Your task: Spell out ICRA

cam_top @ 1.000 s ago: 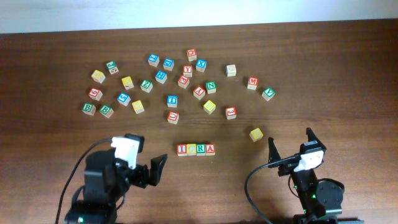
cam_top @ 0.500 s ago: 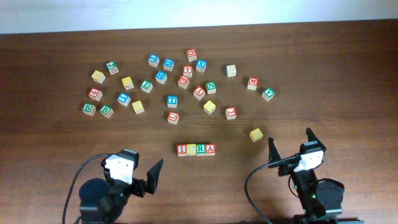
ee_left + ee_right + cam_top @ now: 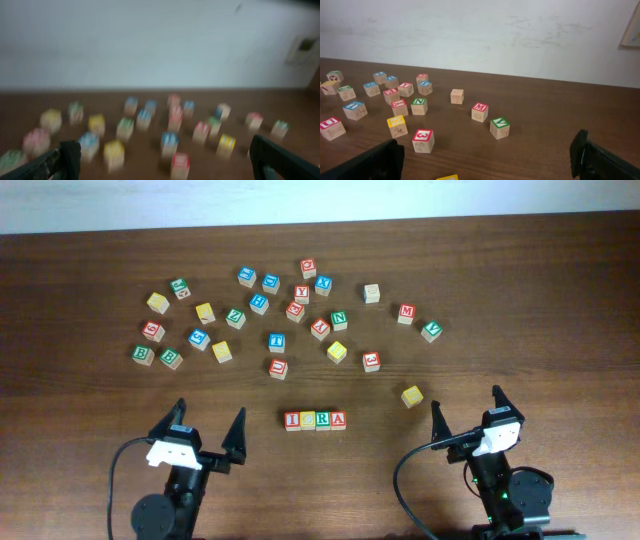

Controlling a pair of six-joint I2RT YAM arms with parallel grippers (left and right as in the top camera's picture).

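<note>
Four letter blocks stand side by side in a row (image 3: pixel 315 420) at the front middle of the table, reading I, C, R, A. My left gripper (image 3: pixel 207 437) is open and empty, to the left of the row near the front edge. My right gripper (image 3: pixel 466 412) is open and empty, to the right of the row. The row is out of view in both wrist cameras. The left wrist view is blurred.
Several loose letter blocks are scattered across the back half of the table (image 3: pixel 560 300). A yellow block (image 3: pixel 412 395) lies near my right gripper. A red 3 block (image 3: pixel 422 140) and a green V block (image 3: pixel 499 127) lie ahead of it.
My left arm has risen a little and turned to face the table's back, its fingers spread wide. My right arm has not moved.
</note>
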